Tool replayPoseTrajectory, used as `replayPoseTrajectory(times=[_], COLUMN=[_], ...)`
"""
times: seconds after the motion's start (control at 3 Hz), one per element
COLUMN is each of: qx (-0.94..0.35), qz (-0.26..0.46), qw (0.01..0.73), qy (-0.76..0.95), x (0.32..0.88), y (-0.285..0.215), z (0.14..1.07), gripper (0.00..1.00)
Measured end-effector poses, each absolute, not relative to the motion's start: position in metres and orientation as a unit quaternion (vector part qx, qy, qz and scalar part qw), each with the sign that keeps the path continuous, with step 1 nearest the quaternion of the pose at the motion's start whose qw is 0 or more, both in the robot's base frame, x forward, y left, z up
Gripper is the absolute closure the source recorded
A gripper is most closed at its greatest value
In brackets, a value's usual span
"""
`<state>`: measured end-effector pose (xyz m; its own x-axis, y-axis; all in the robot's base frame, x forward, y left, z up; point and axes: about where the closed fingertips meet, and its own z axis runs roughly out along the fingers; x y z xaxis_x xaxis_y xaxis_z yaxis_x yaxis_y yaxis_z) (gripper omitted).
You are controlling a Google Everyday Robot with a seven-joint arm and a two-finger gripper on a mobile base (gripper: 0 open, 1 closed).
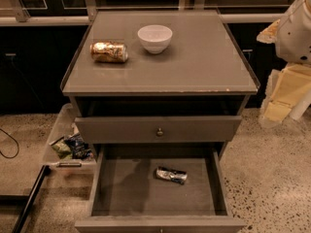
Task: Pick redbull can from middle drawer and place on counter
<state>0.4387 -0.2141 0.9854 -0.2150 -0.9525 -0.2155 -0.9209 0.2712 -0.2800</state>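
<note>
The redbull can, slim, silver with dark blue patches, lies on its side on the flat bottom of the open middle drawer, right of centre and near the back. The counter is the grey cabinet top above it. My gripper shows as cream-yellow parts under a white arm body at the right edge of the view. It is beside the counter's right front corner, well above and to the right of the can, and touches nothing.
A gold-brown can lies on its side on the counter's back left. A white bowl stands next to it. Above the open drawer is a drawer front with a brass knob. A clear bin of snack bags sits on the floor at left.
</note>
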Motion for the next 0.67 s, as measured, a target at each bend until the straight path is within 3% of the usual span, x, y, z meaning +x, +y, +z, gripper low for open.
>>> replayPoseTrajectory(times=[0.67], qx=[-0.589], qz=[-0.021], qw=[0.164], qy=[0.791], x=[0.442], y=[-0.208], z=[0.95], gripper=[0.0])
